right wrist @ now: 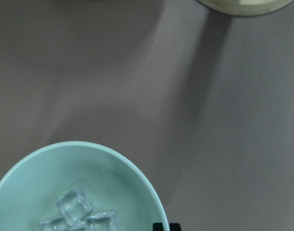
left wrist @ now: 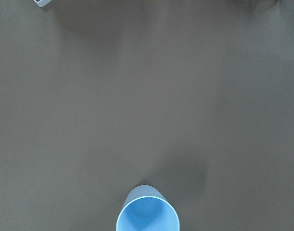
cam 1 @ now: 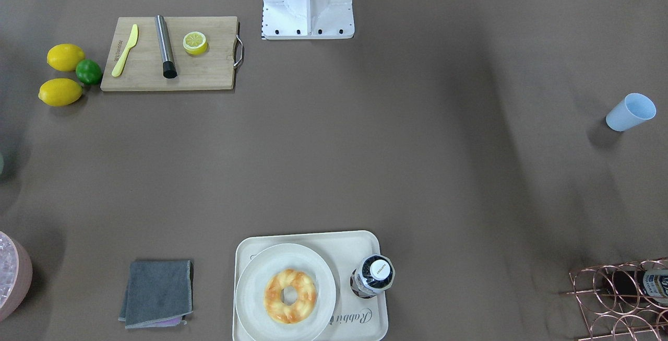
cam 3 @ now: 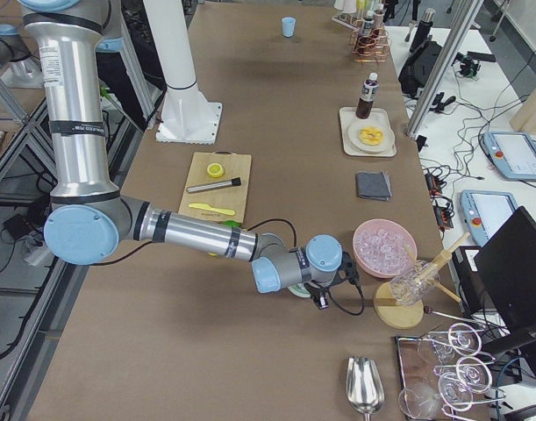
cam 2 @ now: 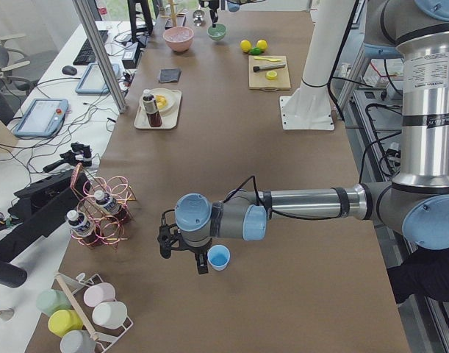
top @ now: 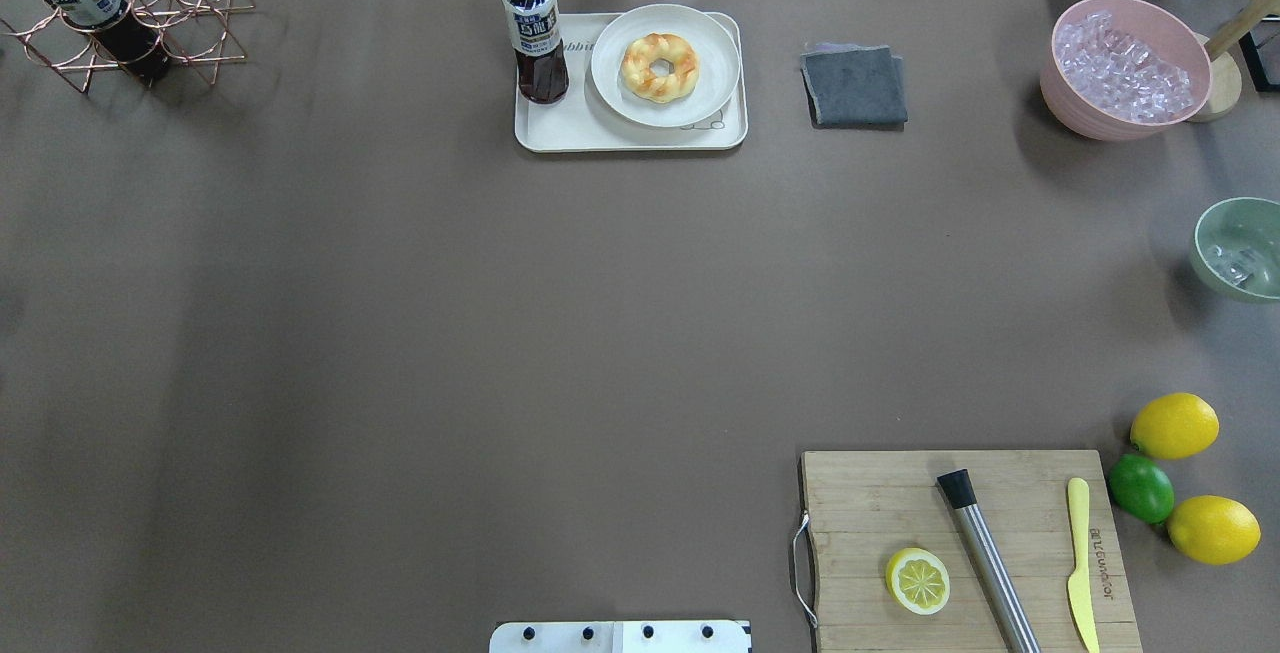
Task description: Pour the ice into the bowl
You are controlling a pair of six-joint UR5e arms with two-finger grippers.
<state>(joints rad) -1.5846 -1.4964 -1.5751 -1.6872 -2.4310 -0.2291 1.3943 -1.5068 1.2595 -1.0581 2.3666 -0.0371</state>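
The cream tray (cam 1: pixel 365 242) seems to read "Rabbit" in script; the brand mark on the cutting board (top: pixel 870 503) is illegible.

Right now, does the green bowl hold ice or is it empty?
It holds ice: a few clear cubes lie at the bottom of the bowl, far from full.

In the overhead view, the bowl (top: pixel 1240 248) sits at the table's right edge with the ice (top: pixel 1228 265) in it; the tub (top: pixel 1125 113) stands behind it, at the far edge. Left of the tub lie the cloth (top: pixel 855 85), then the tray (top: pixel 560 128) — on it the plate (top: pixel 615 88) bearing the bread ring (top: pixel 660 66), the bottle (top: pixel 535 33) at the plate's left. The wire rack (top: pixel 130 3) occupies the far left corner. The cutting board (top: pixel 870 503), near right, carries the lemon half (top: pixel 917 580), rod (top: pixel 985 558) and knife (top: pixel 1078 563) — left to right; two lemons (top: pixel 1174 425) and a lime (top: pixel 1141 488) cluster beside its right edge.
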